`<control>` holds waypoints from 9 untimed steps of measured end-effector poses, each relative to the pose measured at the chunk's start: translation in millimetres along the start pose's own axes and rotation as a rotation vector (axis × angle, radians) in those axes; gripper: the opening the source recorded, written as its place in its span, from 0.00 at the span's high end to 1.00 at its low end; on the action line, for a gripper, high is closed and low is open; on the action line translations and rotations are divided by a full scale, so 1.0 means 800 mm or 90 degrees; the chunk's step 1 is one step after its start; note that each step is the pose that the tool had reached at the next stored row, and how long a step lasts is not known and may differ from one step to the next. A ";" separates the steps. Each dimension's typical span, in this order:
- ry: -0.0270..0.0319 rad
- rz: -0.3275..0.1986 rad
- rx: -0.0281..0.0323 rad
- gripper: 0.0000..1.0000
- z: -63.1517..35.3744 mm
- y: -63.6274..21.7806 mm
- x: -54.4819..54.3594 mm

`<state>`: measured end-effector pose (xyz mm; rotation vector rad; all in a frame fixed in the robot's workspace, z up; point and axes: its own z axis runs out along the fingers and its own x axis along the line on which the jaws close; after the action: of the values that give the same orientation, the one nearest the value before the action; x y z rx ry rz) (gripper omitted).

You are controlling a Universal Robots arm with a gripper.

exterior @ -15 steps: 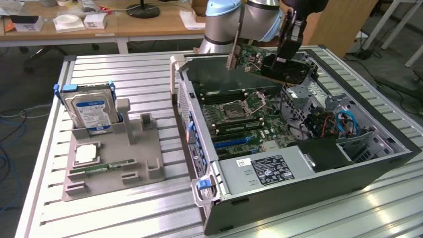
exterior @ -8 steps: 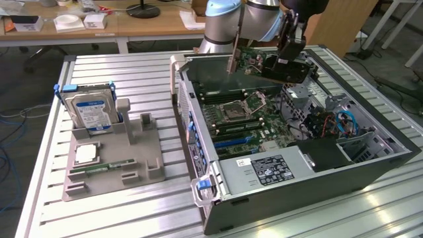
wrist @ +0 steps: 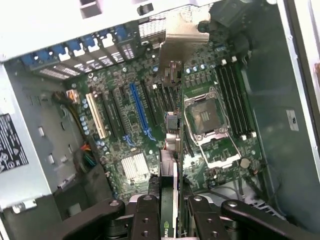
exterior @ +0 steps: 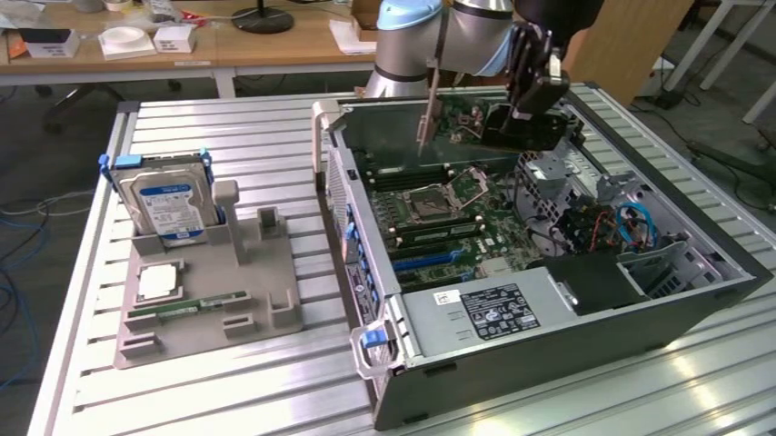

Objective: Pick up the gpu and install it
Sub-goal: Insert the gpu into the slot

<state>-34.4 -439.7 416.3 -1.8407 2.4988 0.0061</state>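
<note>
Tool point(wrist: 171, 202) clamped on gpu point(wrist: 170, 155), card hanging over open computer case point(exterior: 558, 359); motherboard point(exterior: 479, 222) inside.

Robotics lab as I see it, my arm point(exterior: 419, 32) over a slatted aluminium surface point(exterior: 243, 136), opened computer tower point(exterior: 582, 341) and parts fixture point(exterior: 261, 304) on it, wooden desks point(exterior: 285, 45) behind, cables point(exterior: 14, 221) on the floor.
</note>
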 end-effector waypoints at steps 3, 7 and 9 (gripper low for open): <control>-0.0014 -0.029 0.0016 0.73 0.002 0.000 0.000; -0.0020 -0.052 0.0012 0.73 0.004 0.000 0.002; -0.0023 -0.065 0.0007 0.73 0.004 -0.001 0.003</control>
<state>-34.6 -442.0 412.8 -1.9641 2.3982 0.0051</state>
